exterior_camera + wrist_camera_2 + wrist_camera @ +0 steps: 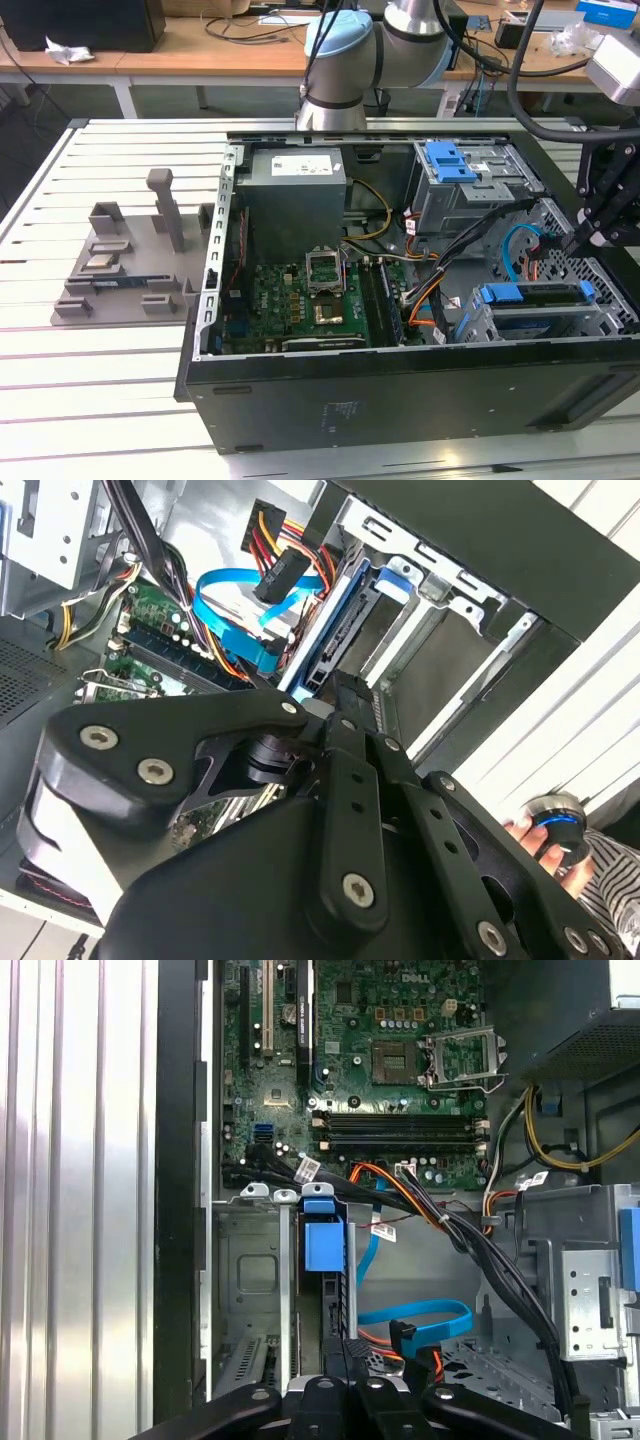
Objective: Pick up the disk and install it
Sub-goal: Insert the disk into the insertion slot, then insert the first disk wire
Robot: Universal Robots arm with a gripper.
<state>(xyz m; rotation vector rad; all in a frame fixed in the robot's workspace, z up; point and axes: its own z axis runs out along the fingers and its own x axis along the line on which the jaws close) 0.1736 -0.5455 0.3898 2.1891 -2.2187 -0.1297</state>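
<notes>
Find the disk (535, 297) lying in the cage (480, 325) at the near corner of the case (400, 400), toward the exterior view's right, blue carrier uppermost; in the first wrist view look for its blue tab (322, 1245) between the cage rails, and in the second wrist view for its edge (345, 630) beside the blue cable (235, 590). Note the gripper (578, 240) just above the disk's right end, apart from it as far as can be judged; in both wrist views read its fingers (345, 1355) (355, 705) as clenched together with nothing between them. Judge the disk stiff, dense and fairly heavy for its size, with smooth metal faces likely to slip under light pressure. Treat as fragile: no knocks, no twisting, no squeeze on the label face or the board side. Take hold across the long edges of the carrier, near the middle, for balance. Keep clear of the connector end and of the cables (480, 1260) crowding close by. Expect the plastic carrier to flex a little and bind if tilted in the rails.
</notes>
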